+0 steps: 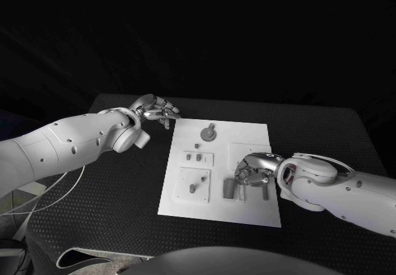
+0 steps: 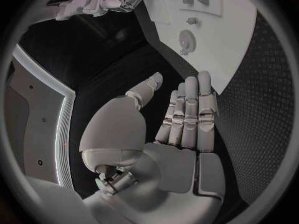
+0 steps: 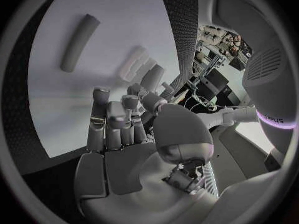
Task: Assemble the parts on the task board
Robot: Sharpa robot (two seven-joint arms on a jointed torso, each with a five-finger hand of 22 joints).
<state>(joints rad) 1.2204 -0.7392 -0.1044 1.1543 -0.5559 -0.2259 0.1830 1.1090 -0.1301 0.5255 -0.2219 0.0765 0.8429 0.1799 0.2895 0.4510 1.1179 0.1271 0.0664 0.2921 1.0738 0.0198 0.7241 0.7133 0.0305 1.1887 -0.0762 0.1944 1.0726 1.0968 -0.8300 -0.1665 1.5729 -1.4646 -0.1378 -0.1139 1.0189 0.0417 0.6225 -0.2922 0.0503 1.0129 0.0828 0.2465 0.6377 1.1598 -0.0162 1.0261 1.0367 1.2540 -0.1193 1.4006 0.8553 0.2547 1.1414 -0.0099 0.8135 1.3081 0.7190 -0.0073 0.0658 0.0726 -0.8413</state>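
The white task board (image 1: pixel 248 212) lies in the middle of the black table. On it are a round grey part with a stem (image 1: pixel 209 133), two small pegs on a raised square (image 1: pixel 198 157), another part on a lower square (image 1: pixel 194 187), a grey block (image 1: pixel 229 187) and one rod (image 1: pixel 265 192). My right hand (image 1: pixel 254 169) hovers over the board's right middle, just above the block, fingers curled in with nothing seen in them (image 3: pixel 124 119). A grey rod (image 3: pixel 79 42) lies beyond it. My left hand (image 1: pixel 155 109) is off the board's far left corner, fingers straight and empty (image 2: pixel 187 114).
Black table (image 1: pixel 115 189) surrounds the board on all sides, with wide room at the left and the near right. In the left wrist view the board (image 2: pixel 212 59) with the round part (image 2: pixel 186 40) lies beyond the fingertips, and the right hand (image 2: pixel 118 0) is farther off.
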